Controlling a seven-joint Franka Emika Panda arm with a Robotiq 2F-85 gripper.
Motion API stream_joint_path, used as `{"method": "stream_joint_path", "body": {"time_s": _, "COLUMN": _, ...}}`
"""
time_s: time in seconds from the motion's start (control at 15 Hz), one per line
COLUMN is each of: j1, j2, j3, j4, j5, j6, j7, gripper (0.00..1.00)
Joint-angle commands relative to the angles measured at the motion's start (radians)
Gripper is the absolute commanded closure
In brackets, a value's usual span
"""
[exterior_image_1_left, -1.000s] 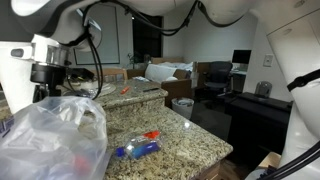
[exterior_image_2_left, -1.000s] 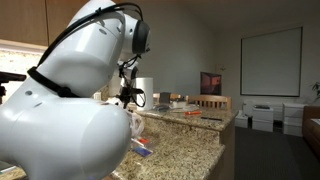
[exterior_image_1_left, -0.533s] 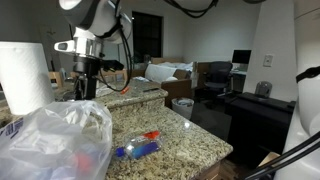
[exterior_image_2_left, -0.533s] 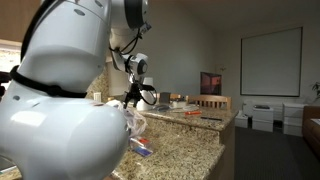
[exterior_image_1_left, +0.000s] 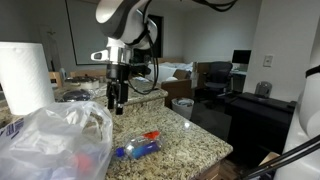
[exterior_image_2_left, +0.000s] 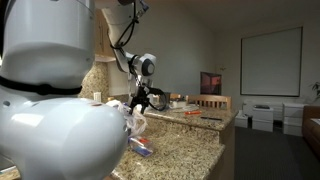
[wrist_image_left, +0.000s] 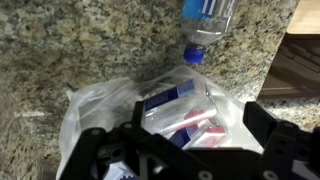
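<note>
- A speckled granite countertop (exterior_image_1_left: 190, 135) runs through a dim room, with a paper towel roll (exterior_image_1_left: 24, 75) at its near end.
- The robot's gripper (exterior_image_1_left: 117, 102) hangs above the counter, its jaws spread wide and holding nothing.
- In the wrist view, a clear plastic bag (wrist_image_left: 115, 110) holding plastic bottles lies directly below, framed between the two fingers and not touched by them.
- A bottle (wrist_image_left: 207, 12) with a blue label lies on its side just beyond the bag, cap towards it.
</note>
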Motion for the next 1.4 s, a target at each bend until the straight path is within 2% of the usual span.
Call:
{"method": "stream_joint_path", "body": {"time_s": 0.0, "j1": 0.034, "j2": -0.044, "j3": -0.018, "j4": -0.143, "j5": -0.008, "j6": 0.142, "j7": 0.094, "gripper": 0.0}}
{"method": "stream_joint_path", "body": {"time_s": 0.13, "j1": 0.048, "j2": -0.04, "j3": -0.01, "j4": -0.185, "j5": -0.001, "j6": 0.237, "j7": 0.082, "gripper": 0.0}}
{"method": "stream_joint_path", "body": {"time_s": 0.4, "j1": 0.102, "j2": -0.005, "j3": 0.01, "j4": -0.225, "j5": -0.137, "j6": 0.397, "j7": 0.117, "gripper": 0.0}}
{"method": "stream_joint_path", "body": {"time_s": 0.53, "j1": 0.121, "j2": 0.008, "j3": 0.01, "j4": -0.242, "j5": -0.232, "j6": 0.437, "j7": 0.189, "gripper": 0.0}}
{"method": "stream_joint_path", "body": {"time_s": 0.73, "j1": 0.143, "j2": 0.021, "j3": 0.011, "j4": -0.258, "j5": -0.344, "j6": 0.424, "j7": 0.321, "gripper": 0.0}}
{"method": "stream_joint_path", "body": {"time_s": 0.93, "j1": 0.145, "j2": 0.022, "j3": 0.017, "j4": -0.282, "j5": -0.352, "j6": 0.43, "j7": 0.395, "gripper": 0.0}}
{"method": "stream_joint_path", "body": {"time_s": 1.33, "j1": 0.139, "j2": 0.031, "j3": 0.025, "j4": -0.344, "j5": -0.343, "j6": 0.522, "j7": 0.448, "gripper": 0.0}}
